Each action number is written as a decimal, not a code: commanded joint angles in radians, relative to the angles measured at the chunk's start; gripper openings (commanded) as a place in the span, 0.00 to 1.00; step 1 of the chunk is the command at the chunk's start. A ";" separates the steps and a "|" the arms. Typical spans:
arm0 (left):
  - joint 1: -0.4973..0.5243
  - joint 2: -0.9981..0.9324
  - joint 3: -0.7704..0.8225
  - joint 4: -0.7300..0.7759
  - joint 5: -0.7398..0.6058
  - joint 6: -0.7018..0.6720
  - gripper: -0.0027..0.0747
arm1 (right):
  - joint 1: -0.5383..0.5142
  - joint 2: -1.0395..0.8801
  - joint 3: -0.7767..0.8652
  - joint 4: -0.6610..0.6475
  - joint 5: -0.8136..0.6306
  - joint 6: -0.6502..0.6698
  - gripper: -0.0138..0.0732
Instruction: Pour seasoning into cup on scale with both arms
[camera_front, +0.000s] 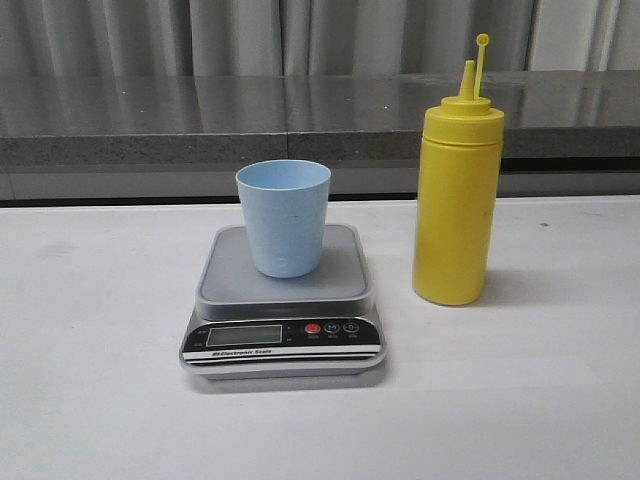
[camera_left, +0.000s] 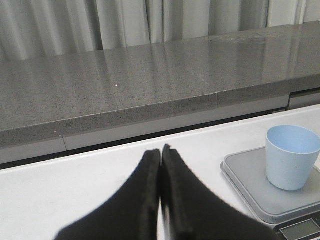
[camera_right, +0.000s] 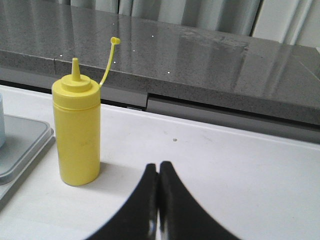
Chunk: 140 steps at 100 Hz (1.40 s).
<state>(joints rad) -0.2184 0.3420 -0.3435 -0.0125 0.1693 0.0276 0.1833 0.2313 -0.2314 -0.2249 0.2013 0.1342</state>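
The pale blue cup (camera_front: 283, 216) stands upright on the platform of the silver-grey scale (camera_front: 283, 300) at the table's middle. The tall yellow seasoning bottle (camera_front: 457, 205) stands upright on the table to the right of the scale, its tethered cap off the nozzle. Neither gripper shows in the front view. My left gripper (camera_left: 160, 150) is shut and empty, to the left of the scale (camera_left: 250, 187) and the cup (camera_left: 291, 156). My right gripper (camera_right: 159, 165) is shut and empty, to the right of the bottle (camera_right: 77, 133), apart from it.
A white table (camera_front: 100, 380) carries everything. A grey stone ledge (camera_front: 150, 115) runs along the back behind the table, with pale curtains above it. The scale's corner shows at the edge of the right wrist view (camera_right: 22, 150).
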 joint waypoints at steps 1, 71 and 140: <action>0.003 0.005 -0.024 -0.001 -0.085 -0.004 0.01 | -0.016 -0.042 0.007 0.041 -0.074 -0.072 0.02; 0.003 0.005 -0.024 -0.001 -0.085 -0.004 0.01 | -0.143 -0.257 0.258 0.165 -0.155 -0.134 0.02; 0.003 0.005 -0.024 -0.001 -0.085 -0.004 0.01 | -0.143 -0.257 0.260 0.164 -0.166 -0.134 0.02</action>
<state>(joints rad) -0.2184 0.3420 -0.3435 -0.0125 0.1693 0.0276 0.0457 -0.0099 0.0283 -0.0596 0.1191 0.0096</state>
